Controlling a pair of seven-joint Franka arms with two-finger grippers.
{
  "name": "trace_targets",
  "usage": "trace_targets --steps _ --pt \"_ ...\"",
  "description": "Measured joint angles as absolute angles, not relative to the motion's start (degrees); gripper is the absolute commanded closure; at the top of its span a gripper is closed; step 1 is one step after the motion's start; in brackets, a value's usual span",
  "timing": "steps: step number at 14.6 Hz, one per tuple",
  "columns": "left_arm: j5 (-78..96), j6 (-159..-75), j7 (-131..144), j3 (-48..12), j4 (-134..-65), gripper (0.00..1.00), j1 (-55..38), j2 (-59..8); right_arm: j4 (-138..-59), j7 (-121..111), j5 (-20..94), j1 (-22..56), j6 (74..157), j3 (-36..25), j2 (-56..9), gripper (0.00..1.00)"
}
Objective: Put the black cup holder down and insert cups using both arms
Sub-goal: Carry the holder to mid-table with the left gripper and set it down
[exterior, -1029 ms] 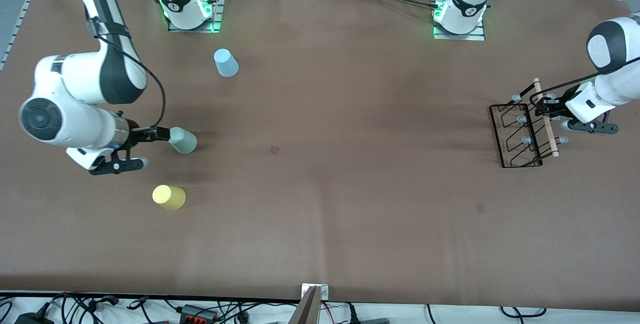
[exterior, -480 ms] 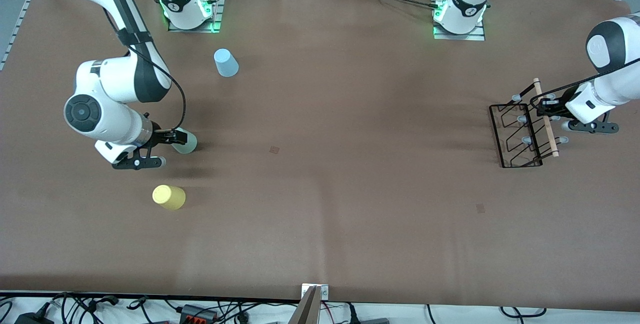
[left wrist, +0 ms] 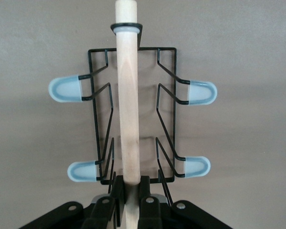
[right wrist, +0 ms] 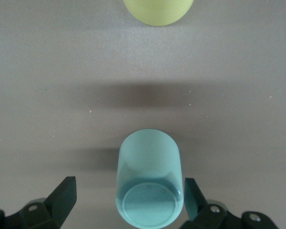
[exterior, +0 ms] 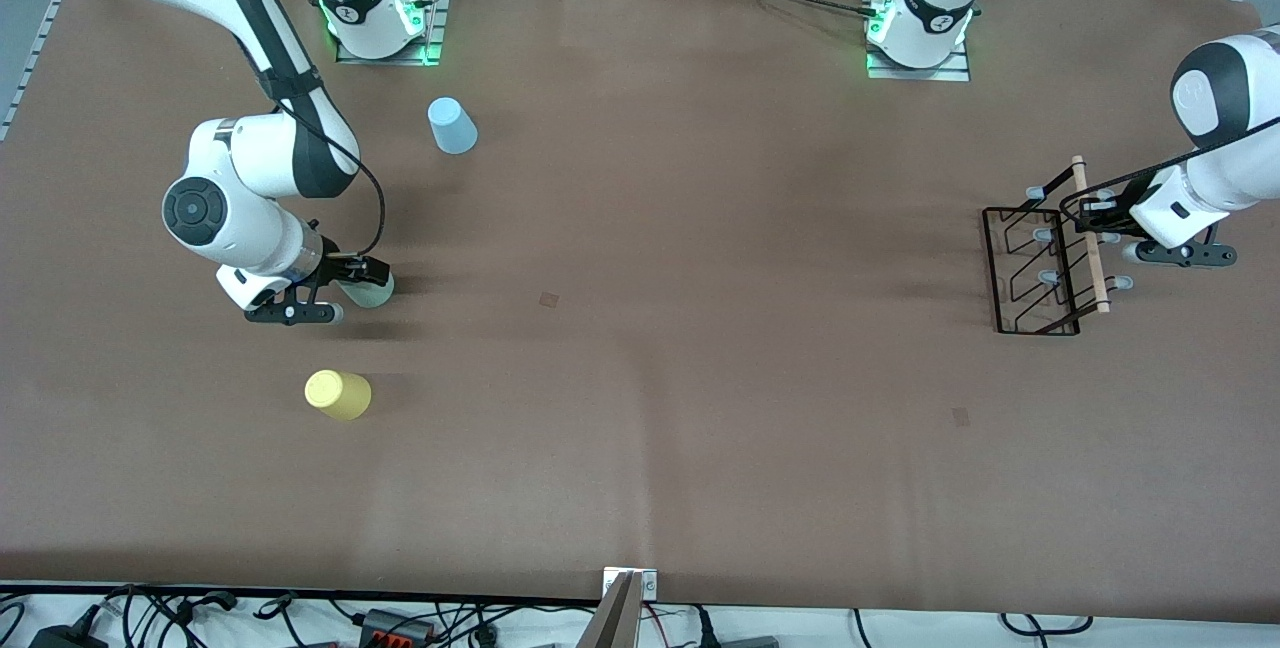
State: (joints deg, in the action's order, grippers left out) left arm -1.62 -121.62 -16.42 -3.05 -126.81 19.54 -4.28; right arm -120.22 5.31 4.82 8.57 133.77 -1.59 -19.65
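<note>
Right gripper (exterior: pixel 362 273) now straddling mint cup (exterior: pixel 372 290), left gripper (left wrist: pixel 128 191) clamped on rack handle (left wrist: pixel 126 95)

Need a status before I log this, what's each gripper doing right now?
Left gripper: shut on the black cup holder, at its wooden handle.
Right gripper: open, fingers either side of the mint green cup.

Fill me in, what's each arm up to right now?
The left gripper has its jaws shut on the wooden handle of the rack, at the left arm's end of the table. The right gripper is down at the mint cup, jaws open on either side of it, not yet closed. The yellow cup stands nearer the front camera than the mint one, the blue cup farther. No cup is on the rack yet.
</note>
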Motion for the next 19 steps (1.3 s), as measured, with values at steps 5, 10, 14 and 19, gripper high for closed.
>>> trace_targets --steps 5,10,14,19 --pt "-1.61 -108.67 -8.99 -8.15 -119.41 0.99 18.91 -4.28 -120.73 5.42 5.56 8.38 133.78 -1.86 -19.66 0.00" --pt "-1.58 -90.13 -3.73 -18.01 -103.56 0.99 17.65 -6.95 -121.01 5.52 5.57 7.82 133.75 -2.31 -19.73 0.00" --pt "-1.37 -79.04 6.21 -20.64 -88.47 0.99 9.18 -13.63 -121.47 5.78 5.58 7.79 133.75 -2.27 -20.17 0.00" --pt "3.17 -77.97 16.72 -21.07 -84.46 0.99 -2.39 -18.42 -121.50 6.70 5.58 7.80 133.76 -2.23 -20.58 0.00"
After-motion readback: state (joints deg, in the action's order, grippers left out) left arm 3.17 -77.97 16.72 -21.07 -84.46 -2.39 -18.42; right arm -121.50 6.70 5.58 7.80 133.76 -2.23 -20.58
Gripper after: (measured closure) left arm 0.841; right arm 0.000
